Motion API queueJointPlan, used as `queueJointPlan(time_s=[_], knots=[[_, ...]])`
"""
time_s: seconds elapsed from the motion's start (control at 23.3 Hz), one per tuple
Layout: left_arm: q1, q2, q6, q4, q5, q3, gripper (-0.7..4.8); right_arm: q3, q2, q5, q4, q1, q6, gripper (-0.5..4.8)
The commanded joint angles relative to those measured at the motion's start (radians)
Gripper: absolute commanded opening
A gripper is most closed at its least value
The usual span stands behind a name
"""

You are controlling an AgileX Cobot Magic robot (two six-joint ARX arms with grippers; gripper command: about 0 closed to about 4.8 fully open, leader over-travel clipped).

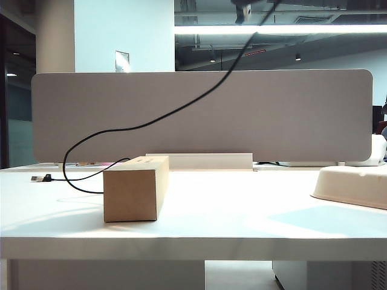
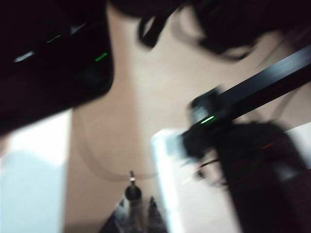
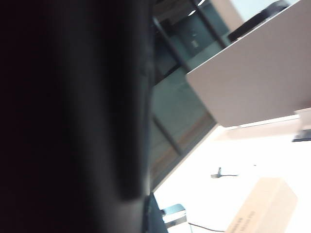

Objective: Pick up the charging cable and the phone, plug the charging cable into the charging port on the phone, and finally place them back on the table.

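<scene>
The left pincer (image 2: 137,209) pinches the charging cable (image 2: 132,190) just behind its small metal plug, jaws closed tight around it. Beyond the plug everything is blurred: dark shapes with small green lights.

White table (image 1: 199,232): cardboard box (image 1: 134,188) left of centre; cable plug end (image 1: 41,178) far left; cream dish (image 1: 354,184) right.

Black charging cable (image 1: 151,122), brown cardboard box (image 1: 134,188), white table (image 1: 242,217).
</scene>
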Motion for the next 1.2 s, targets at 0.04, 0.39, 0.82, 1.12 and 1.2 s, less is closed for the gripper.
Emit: queueJointPlan(time_s=[0.04, 0.39, 0.82, 1.12, 1.2], knots=[[0.04, -0.006, -0.131, 0.087, 0.249, 0.008, -0.06, 0.012, -0.006, -0.047, 0.086, 0.0, 0.051, -0.08], [0.059, 0.013, -0.193, 0.115, 0.286, 0.007, -0.06, 0.013, -0.006, -0.059, 0.124, 0.0, 0.129, -0.08], [0.046, 0.055, -0.196, 0.113, 0.261, 0.007, -0.06, 0.012, 0.001, -0.103, 0.113, 0.0, 0.131, -0.08], [0.016, 0.059, -0.196, 0.142, 0.245, 0.007, -0.06, 0.012, 0.007, -0.104, 0.11, 0.0, 0.132, -0.08], [0.016, 0.059, -0.197, 0.152, 0.22, 0.007, -0.06, 0.012, 0.007, -0.107, 0.105, 0.0, 0.134, -0.08]])
